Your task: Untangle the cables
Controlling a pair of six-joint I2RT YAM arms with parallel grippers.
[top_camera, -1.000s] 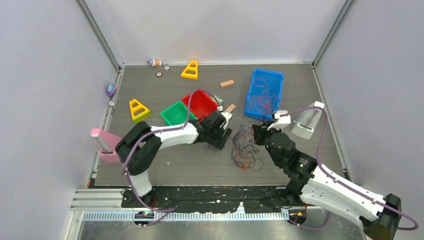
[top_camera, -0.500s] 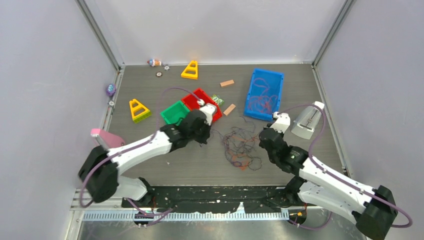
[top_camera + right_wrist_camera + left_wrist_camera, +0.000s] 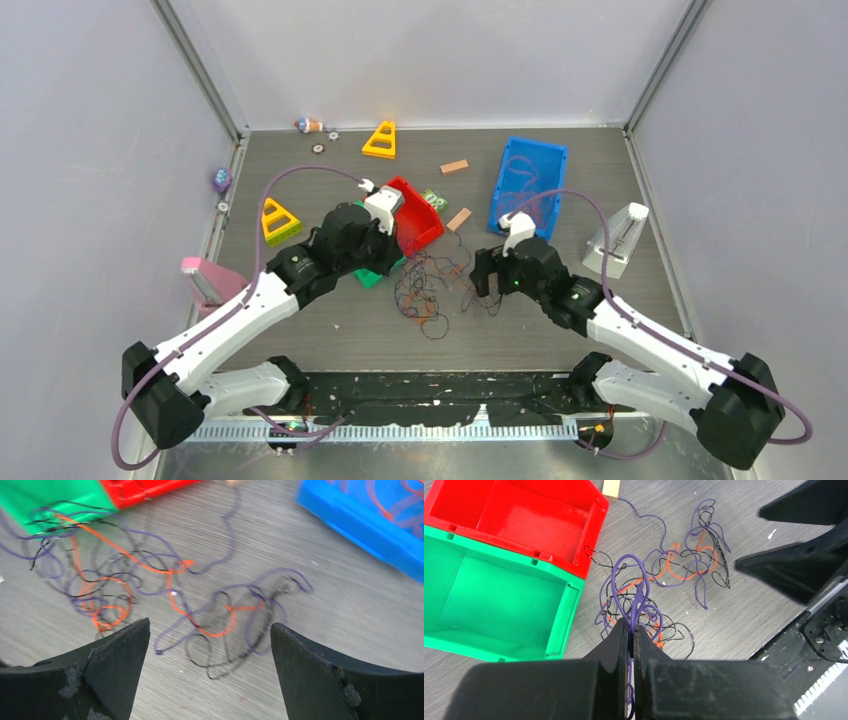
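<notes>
pink block (image 3: 205, 283): at the table's (image 3: 330, 335) left edge, well to the left of the left gripper.
yellow triangle (image 3: 277, 220): left of the left gripper, apart from it.
green bin (image 3: 499, 600): just left of the left gripper's fingers, lying against the red bin.
red bin (image 3: 534, 515): ahead and to the left of the left gripper, with a black cable loop at its corner.
left gripper (image 3: 631, 626): clenched, its two fingers pinching a purple cable that rises from between the tips as a doubled loop.
cables (image 3: 635, 611): a loose tangle of purple, black and orange strands on the table. It starts at the left gripper's fingertips and spreads ahead of them and to the right, towards the right gripper.
wood block (image 3: 459, 218): beyond the tangle, ahead of the left gripper and near the red bin's far corner.
right gripper (image 3: 210, 623): released, fingers spread wide and holding nothing, hanging above the right-hand part of the tangle, with purple and orange loops lying between and ahead of the tips.
blue bin (image 3: 350, 520): ahead and to the right of the right gripper, with more thin strands lying inside.
white wedge (image 3: 618, 240): to the right of the right gripper, well apart.
</notes>
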